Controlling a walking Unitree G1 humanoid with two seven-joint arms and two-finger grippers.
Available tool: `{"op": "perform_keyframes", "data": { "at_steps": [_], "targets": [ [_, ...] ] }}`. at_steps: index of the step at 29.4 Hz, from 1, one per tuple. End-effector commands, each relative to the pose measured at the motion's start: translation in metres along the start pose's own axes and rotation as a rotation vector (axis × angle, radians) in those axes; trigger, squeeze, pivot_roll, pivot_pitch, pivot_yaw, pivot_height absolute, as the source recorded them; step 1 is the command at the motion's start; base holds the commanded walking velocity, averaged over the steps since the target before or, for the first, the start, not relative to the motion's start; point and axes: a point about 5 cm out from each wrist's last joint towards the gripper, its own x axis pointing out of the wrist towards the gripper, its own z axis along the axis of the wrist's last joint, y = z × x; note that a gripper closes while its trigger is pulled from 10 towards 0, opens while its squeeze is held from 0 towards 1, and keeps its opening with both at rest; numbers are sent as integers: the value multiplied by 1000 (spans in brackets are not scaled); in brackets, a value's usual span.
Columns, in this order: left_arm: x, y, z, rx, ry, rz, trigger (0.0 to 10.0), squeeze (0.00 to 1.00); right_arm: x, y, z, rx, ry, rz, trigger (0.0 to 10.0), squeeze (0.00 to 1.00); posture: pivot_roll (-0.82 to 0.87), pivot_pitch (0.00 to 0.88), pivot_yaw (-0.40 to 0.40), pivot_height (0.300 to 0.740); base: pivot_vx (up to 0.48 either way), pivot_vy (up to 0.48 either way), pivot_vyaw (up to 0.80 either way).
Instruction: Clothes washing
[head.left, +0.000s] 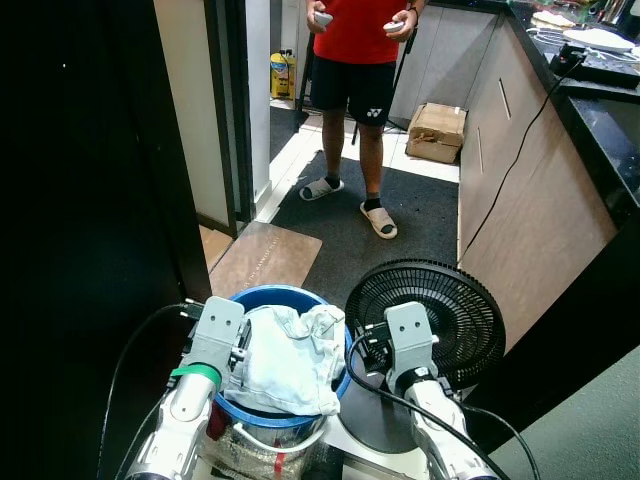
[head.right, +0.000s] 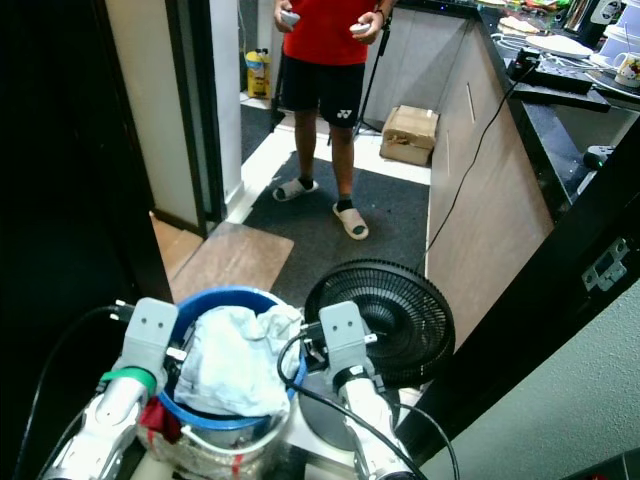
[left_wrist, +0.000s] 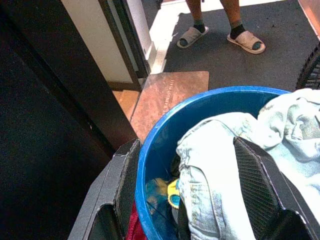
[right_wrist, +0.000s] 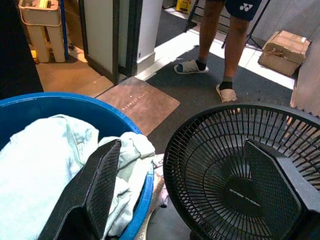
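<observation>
Left wrist view: the left pincer (left_wrist: 192, 200) is spread wide, one finger outside the blue bucket (left_wrist: 165, 135) wall and the other on the pale denim garment (left_wrist: 225, 165) heaped inside it. The right pincer (right_wrist: 190, 192) is also wide open and holds nothing, one finger against the garment at the bucket's rim, the other before the black fan (right_wrist: 235, 165) just beside it. Beyond, a person (head.left: 355, 60) in sandals stands on the dark mat (head.left: 400, 235) beside the counter (head.left: 610, 110).
</observation>
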Motion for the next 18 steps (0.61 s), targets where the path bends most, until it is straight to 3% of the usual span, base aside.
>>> {"op": "perform_keyframes", "data": {
  "at_steps": [1, 18],
  "targets": [
    [-3, -5, -8, 9, 35, -18, 10000, 0, -1, -2, -2, 9, 11, -7, 10000, 0, 109, 48, -21, 740, 0, 0, 0],
    [-6, -18, -12, -15, 53, -29, 10000, 0, 2, -3, 0, -5, 9, 3, 10000, 0, 112, 68, -35, 740, 0, 0, 0]
  ]
}}
